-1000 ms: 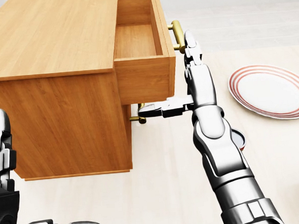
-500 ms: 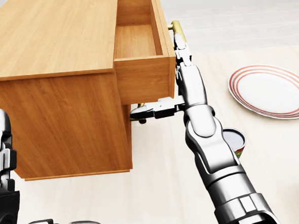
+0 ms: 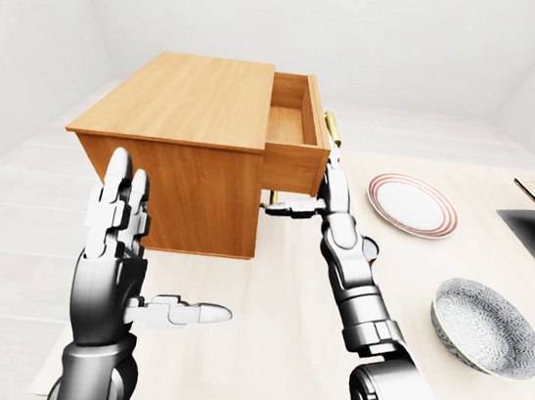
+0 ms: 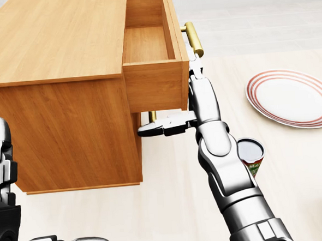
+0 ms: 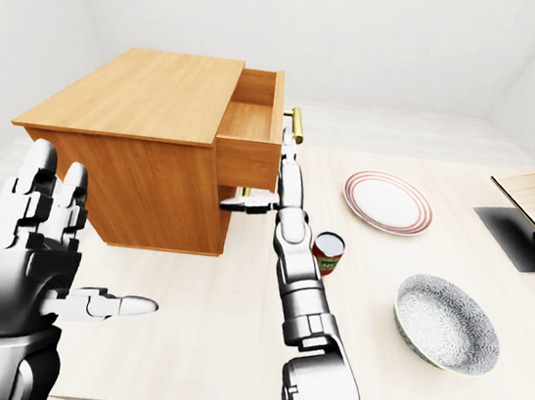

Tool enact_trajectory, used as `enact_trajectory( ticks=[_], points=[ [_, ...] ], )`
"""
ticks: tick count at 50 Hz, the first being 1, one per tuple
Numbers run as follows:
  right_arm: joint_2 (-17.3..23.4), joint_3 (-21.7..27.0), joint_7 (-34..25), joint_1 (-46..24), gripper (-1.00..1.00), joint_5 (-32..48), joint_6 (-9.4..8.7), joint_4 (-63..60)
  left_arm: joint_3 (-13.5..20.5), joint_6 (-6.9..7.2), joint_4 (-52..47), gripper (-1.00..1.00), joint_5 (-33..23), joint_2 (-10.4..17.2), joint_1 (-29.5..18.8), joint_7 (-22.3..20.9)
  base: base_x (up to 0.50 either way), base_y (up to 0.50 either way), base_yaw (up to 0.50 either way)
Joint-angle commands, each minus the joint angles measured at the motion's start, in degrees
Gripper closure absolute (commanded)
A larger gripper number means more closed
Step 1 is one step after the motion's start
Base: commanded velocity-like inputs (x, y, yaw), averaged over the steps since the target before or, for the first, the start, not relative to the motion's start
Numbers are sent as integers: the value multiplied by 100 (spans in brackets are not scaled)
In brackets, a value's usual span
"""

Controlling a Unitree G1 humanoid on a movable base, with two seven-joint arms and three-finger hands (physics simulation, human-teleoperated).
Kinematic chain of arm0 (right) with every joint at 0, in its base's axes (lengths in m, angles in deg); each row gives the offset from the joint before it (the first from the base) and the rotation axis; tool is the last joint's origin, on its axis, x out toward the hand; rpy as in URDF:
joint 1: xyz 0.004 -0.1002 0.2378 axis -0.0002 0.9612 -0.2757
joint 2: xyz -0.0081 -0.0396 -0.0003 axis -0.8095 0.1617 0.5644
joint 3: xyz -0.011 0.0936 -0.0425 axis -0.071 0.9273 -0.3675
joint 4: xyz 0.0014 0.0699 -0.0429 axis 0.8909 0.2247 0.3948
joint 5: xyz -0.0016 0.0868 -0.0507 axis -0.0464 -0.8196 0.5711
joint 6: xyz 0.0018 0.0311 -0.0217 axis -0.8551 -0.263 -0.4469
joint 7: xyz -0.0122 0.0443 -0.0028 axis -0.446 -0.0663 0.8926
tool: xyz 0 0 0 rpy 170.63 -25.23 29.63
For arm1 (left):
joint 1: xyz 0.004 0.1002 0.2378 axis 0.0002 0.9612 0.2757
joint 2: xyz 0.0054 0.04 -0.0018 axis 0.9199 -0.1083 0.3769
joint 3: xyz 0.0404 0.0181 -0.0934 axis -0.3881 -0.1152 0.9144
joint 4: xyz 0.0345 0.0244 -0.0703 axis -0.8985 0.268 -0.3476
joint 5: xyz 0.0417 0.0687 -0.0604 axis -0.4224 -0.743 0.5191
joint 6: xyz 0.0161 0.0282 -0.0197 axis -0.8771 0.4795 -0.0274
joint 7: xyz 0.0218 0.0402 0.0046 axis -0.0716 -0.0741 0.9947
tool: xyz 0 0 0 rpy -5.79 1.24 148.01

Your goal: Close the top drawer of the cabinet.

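Head view — top drawer (image 4: 148, 42) open; can (image 4: 251, 154) label unreadable.

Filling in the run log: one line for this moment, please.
drawer: open | right robot hand: flat against drawer front, open | left robot hand: raised, open, idle

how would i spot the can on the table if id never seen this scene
Start at the big wooden cabinet with its open top drawer, then follow the right arm that reaches to it. The can stands upright on the table just right of that arm, between cabinet and patterned bowl. It is the only small red cylinder; its neighbours are a flat plate and a deep bowl.
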Motion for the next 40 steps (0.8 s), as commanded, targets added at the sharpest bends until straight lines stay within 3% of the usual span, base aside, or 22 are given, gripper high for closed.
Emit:
enact_trajectory(
  ticks=[1, 12, 24, 35, 40],
  points=[
    [-132, -205, -232, 362, -100, 117, -203, -411, 1, -7, 15, -100, -8, 0, 2, 5, 0, 0, 0],
    [-221, -255, -274, 498, -100, 209, -261, -553, 10, -7, 25, -100, -3, -4, -7, 5, 0, 0, 0],
    [-320, -311, -308, 555, -100, 250, -499, -900, 22, 9, 28, -100, 25, -5, -16, 2, 0, 0, 0],
    [-397, -367, -331, 578, -100, 217, -827, -1357, 18, 27, 22, -100, 26, -6, -22, -7, 0, 0, 0],
    [-450, -424, -320, 599, -100, 246, -799, -1336, 30, 17, 19, -100, 50, -6, -20, -10, 0, 0, 0]
  ],
)
